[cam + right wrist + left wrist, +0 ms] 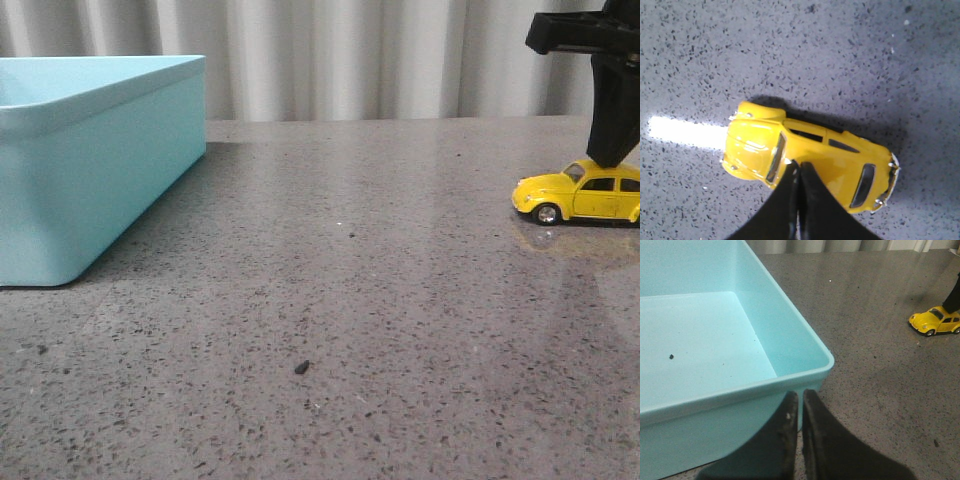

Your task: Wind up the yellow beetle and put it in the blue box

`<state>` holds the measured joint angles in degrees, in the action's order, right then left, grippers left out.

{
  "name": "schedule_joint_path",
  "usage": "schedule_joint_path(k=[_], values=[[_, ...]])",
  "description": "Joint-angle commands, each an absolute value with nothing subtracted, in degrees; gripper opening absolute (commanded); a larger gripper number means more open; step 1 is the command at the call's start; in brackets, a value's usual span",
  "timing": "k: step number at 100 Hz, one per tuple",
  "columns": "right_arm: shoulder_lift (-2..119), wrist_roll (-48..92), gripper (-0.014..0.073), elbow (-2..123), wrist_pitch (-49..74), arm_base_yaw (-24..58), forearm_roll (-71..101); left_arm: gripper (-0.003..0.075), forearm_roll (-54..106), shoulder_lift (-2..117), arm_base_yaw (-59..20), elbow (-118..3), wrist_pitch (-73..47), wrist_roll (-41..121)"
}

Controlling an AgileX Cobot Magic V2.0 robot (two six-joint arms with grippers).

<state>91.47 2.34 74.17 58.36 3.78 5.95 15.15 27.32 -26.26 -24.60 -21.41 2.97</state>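
The yellow beetle [585,193] was seen standing on its wheels on the speckled grey table [340,330], well apart from the blue box [90,160], which was used as the landmark here. The beetle's nose was pointed toward the box. Nothing but a tiny dark speck [671,357] was seen inside the box.

The right gripper [799,172] was held right over the beetle's roof, with its fingers pressed together. Nothing was pinched between them, and the tips seemed to be touching the roof (though real contact could not be told for sure). The left gripper [800,412] was kept just beside the near corner of the box, its fingers also pressed together and nothing held.

The step in hand was judged to be the winding. To do it well, the beetle should be pushed down gently from the top, so that the wheels grip the table, and then dragged straight backward, away from the box. The push should be kept over the middle of the roof, since the glossy shell could slip sideways. A small dark crumb [301,368] was noticed on the table between the box and the beetle, nearer the camera.
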Motion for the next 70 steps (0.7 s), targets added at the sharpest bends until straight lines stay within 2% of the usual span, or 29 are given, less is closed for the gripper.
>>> schedule_joint_path(k=[1, 39, 70], values=[[91.64, 2.44, -0.0057, 74.9, 57.5, 3.9, 5.38, -0.0021, 15.64, 28.04, -26.78, -26.52, -16.85, 2.73], [92.25, 2.44, -0.0057, 74.9, 60.01, 3.44, 0.69, -0.0021, 15.64, 28.04, -26.78, -26.52, -16.85, 2.73], [92.25, 1.6, -0.0057, 74.9, 63.14, -1.58, -4.68, -0.0021, 15.64, 28.04, -26.78, -26.52, -16.85, 2.73]])
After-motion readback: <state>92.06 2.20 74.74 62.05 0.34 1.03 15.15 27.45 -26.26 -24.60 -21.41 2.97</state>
